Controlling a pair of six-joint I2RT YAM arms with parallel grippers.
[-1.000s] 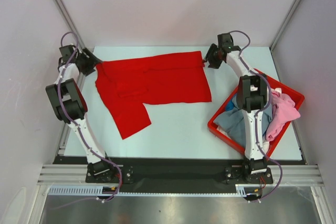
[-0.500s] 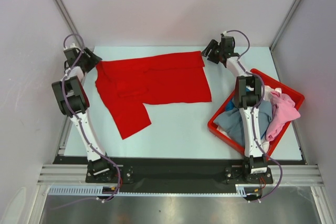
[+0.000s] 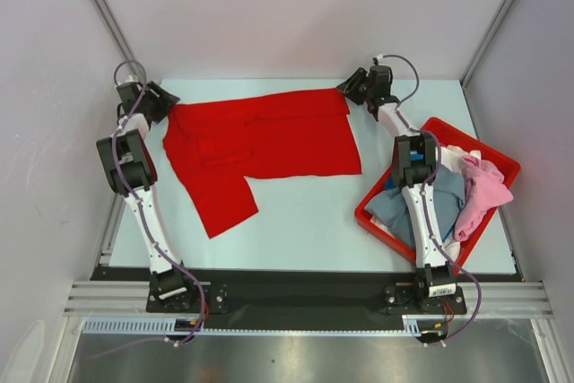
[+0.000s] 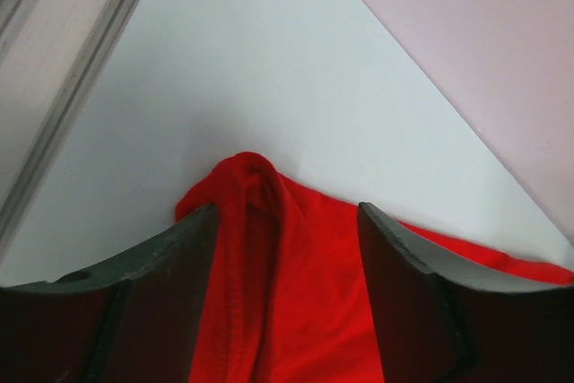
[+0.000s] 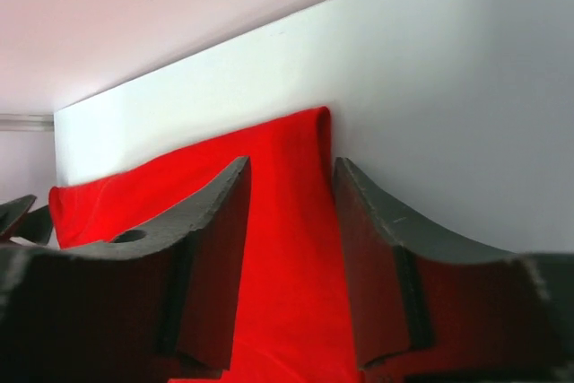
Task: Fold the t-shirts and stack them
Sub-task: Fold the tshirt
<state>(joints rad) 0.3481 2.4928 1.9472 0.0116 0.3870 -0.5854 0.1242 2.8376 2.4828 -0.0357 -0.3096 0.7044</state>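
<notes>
A large bright red t-shirt [image 3: 260, 145] lies spread flat across the back of the table, one sleeve pointing toward the front left. My left gripper [image 3: 164, 103] is at its back left corner. In the left wrist view the gripper [image 4: 287, 214] is open, with a bunched fold of the red shirt [image 4: 269, 284] between the fingers. My right gripper [image 3: 351, 90] is at the shirt's back right corner. In the right wrist view the gripper [image 5: 291, 168] is open, astride the red shirt's edge [image 5: 287, 248]. Grey-blue [image 3: 404, 208], pink [image 3: 484, 190] and white [image 3: 457, 161] shirts lie heaped in the bin.
A red plastic bin [image 3: 504, 165] stands at the right of the table, tilted diagonally, and holds the heaped shirts. The white back wall runs close behind both grippers. A metal rail [image 4: 63, 105] borders the table's left side.
Both arms have stretched further back. The right gripper moved left onto the shirt's back right corner, and the left gripper shifted back at the back left corner. The shirt has not moved.
</notes>
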